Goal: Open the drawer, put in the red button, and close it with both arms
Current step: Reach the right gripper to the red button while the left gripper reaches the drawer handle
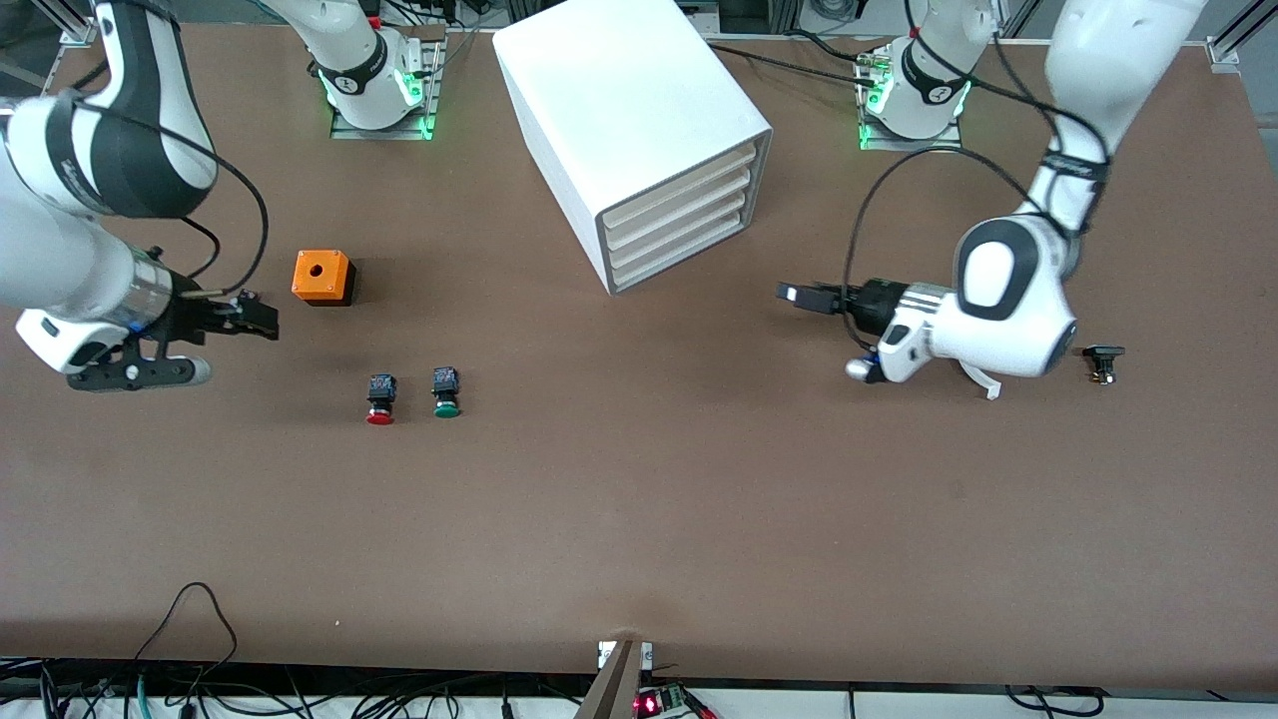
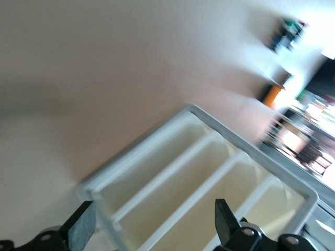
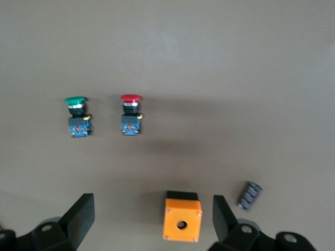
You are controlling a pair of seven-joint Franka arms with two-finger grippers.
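The white cabinet (image 1: pixel 639 120) stands at the middle of the table near the arms' bases. Its four cream-fronted drawers (image 1: pixel 679 220) are all shut; they also show in the left wrist view (image 2: pixel 209 193). My left gripper (image 1: pixel 804 297) is open and empty (image 2: pixel 153 225), level with the drawer fronts and apart from them. The red button (image 1: pixel 380 399) lies on the table beside a green button (image 1: pixel 445 391). My right gripper (image 1: pixel 255 315) is open and empty (image 3: pixel 152 219), above the table by the orange cube (image 3: pixel 182 215), with the red button (image 3: pixel 131 112) off from it.
The orange cube with a hole (image 1: pixel 321 277) sits toward the right arm's end, farther from the front camera than the buttons. A small dark spring-like part (image 3: pixel 249 195) lies by the cube. A small black part (image 1: pixel 1102 361) lies at the left arm's end.
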